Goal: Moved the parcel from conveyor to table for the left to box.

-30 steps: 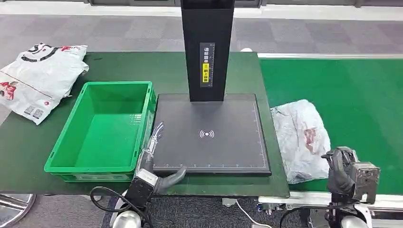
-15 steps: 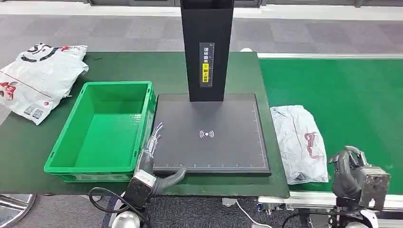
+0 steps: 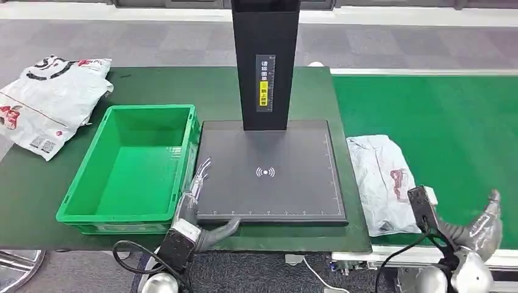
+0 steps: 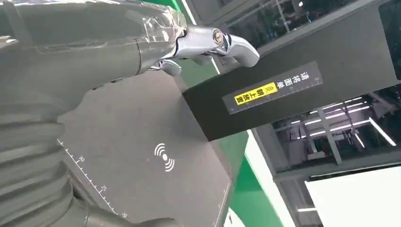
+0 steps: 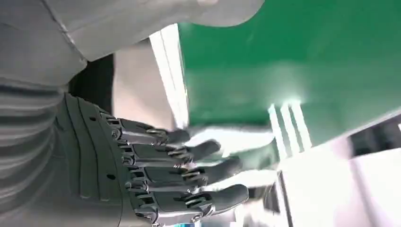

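The white plastic parcel [image 3: 382, 180] lies flat on the green conveyor belt [image 3: 452, 122], close to the belt's left edge. My right hand [image 3: 482, 223] hangs low off the belt's near edge, right of the parcel and apart from it. In the right wrist view this hand [image 5: 179, 170] is blurred, its fingers stretched out with nothing in them. My left hand [image 3: 195, 194] lies between the green box [image 3: 131, 165] and the black scanner plate [image 3: 269, 174], fingers straight and empty. The left wrist view shows that hand [image 4: 142, 42] over the plate [image 4: 142, 137].
A black post [image 3: 266, 64] rises from the back of the scanner plate. A second white parcel [image 3: 49, 101] lies at the dark table's far left. The green box is empty. Cables [image 3: 403, 262] hang below both arms.
My right hand has turned and dropped back to the right, away from the parcel, its fingers uncurling. The parcel has flattened on the belt. My left hand has stayed still.
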